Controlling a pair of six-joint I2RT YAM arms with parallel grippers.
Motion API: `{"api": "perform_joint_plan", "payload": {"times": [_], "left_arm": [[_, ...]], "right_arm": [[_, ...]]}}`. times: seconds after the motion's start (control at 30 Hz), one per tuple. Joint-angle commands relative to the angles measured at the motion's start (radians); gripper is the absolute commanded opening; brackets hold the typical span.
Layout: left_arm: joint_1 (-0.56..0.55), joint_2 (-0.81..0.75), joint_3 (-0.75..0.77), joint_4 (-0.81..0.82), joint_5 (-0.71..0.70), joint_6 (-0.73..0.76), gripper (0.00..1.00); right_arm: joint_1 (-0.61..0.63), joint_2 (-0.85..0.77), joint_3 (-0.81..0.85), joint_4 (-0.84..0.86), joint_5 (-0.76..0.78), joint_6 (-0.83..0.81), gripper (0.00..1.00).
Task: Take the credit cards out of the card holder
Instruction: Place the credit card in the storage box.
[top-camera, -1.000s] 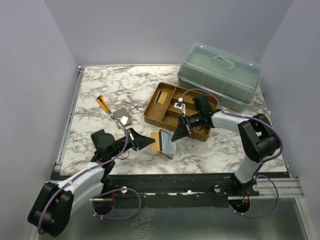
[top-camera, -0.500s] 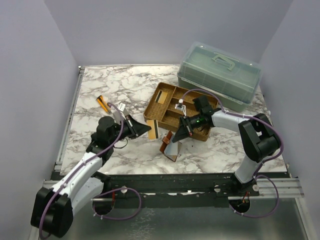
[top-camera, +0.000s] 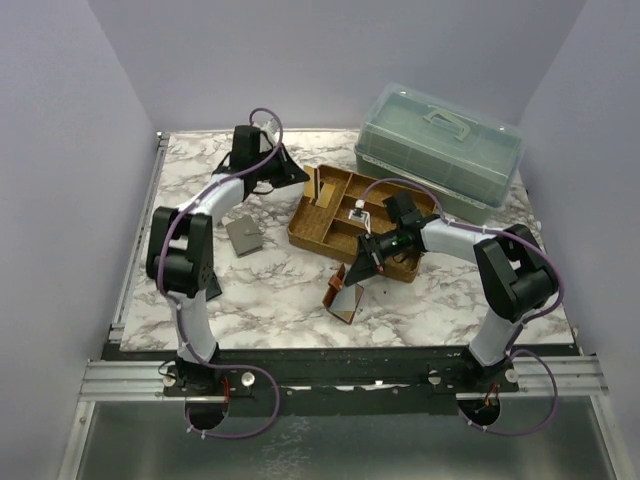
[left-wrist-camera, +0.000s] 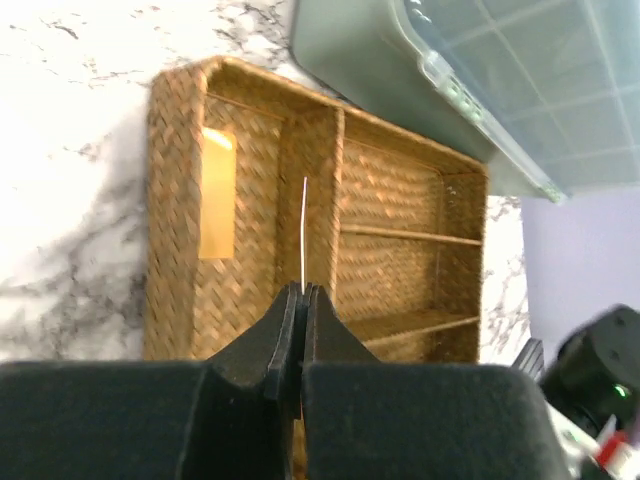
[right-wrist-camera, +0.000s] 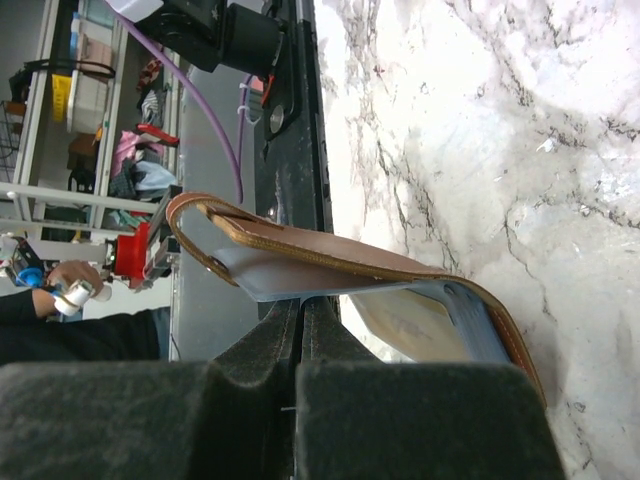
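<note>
L jaws: card edge-on, pointing fwd

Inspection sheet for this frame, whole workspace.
Surface: marble tabletop, nothing spilled.
Job's things: card holder open, just in front of the wicker tray; credit card edge-on above the tray; second card flat in its end compartment.
Clutter: grey wallet on the table; lidded plastic box behind the tray.
Grippers: left gripper shut on the credit card; right gripper shut on the card holder.
Cables: purple cables along both arms, right one arcing over the tray.
Surroundings: lavender walls on three sides.
</note>
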Motion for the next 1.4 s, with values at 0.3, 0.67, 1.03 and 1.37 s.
{"api": "perform_joint_plan", "payload": {"times": [0.3,0.67,1.03,1.37], "left_arm": [[-0.063,0.49,0.713,-0.587,0.002,0.3,0.0],[-0.073,0.615,0.858,-0.672,-0.019,0.339,0.0],[-0.107,0.511,0.876,-0.705,-0.265,0.298,0.38],[-0.114,0.167,0.566,-0.54,-0.379,0.317,0.4]], "right_arm": [[0.007,0.01,0.039,-0.038,0.003,-0.033,0.0],[0.007,0.018,0.039,-0.038,0.003,-0.032,0.0],[0.007,0.021,0.042,-0.041,0.016,-0.033,0.0],[0.006,0.017,0.042,-0.041,0.063,-0.031,0.0]]}}
